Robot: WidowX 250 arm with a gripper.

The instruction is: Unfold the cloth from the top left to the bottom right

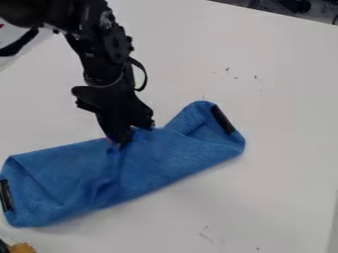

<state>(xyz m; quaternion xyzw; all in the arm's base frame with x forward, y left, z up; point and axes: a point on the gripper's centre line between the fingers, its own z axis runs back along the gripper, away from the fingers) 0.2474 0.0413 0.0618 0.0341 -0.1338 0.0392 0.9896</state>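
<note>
The gripper (124, 140) hangs at the upper edge of the blue cloth (168, 160), left of the view's middle, shut on a pinch of the fabric. From its tips a raised crease runs down through the cloth. Folded into a long band, the cloth lies slanted from the lower left to the right of centre. Its right end is turned over near a black strip (223, 120), and another black strip (6, 195) shows at the left end. The gripper covers part of the upper edge.
The white table (277, 148) spreads around the cloth, with small dark marks at the upper right and bottom. A yellow-brown fuzzy object (22, 248) with a dark part sits at the bottom left corner. Dark items show beyond the table's far edge at the top right.
</note>
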